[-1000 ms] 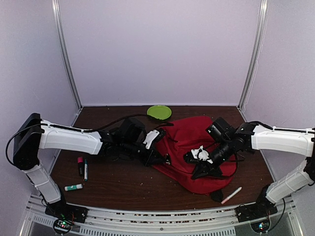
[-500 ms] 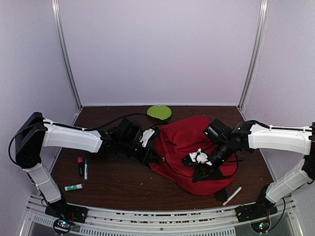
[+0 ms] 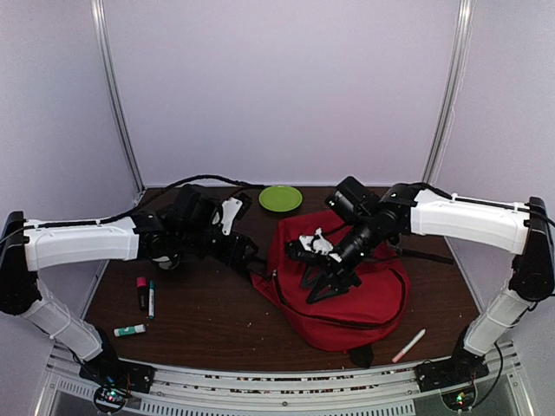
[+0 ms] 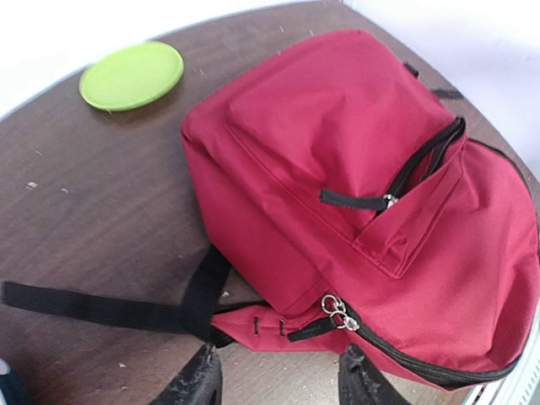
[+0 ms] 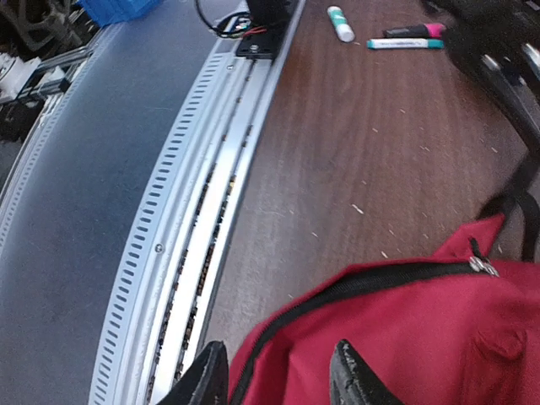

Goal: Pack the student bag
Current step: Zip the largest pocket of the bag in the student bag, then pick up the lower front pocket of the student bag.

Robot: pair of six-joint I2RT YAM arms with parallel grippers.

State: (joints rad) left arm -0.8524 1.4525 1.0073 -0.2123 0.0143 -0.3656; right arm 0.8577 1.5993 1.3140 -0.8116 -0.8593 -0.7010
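The dark wooden worktop [image 3: 217, 316] carries a red backpack [image 3: 364, 299] lying flat, right of centre. A green plate [image 3: 280, 198] sits at the back, near the bag's top. Over on the left a pink marker [image 3: 141, 292] and a teal pen [image 3: 151, 299] lie side by side, with a glue stick [image 3: 129, 330] nearer the front. A white stick [image 3: 408, 345] lies by the front right edge.

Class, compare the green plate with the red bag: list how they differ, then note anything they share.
1. The bag is red with black zips and straps; the plate is plain green.
2. The bag is by far the larger.
3. The bag is bulky, creased fabric; the plate is a flat, round disc.
4. The plate sits further back, apart from the bag.

Shared: both rest on the brown table.
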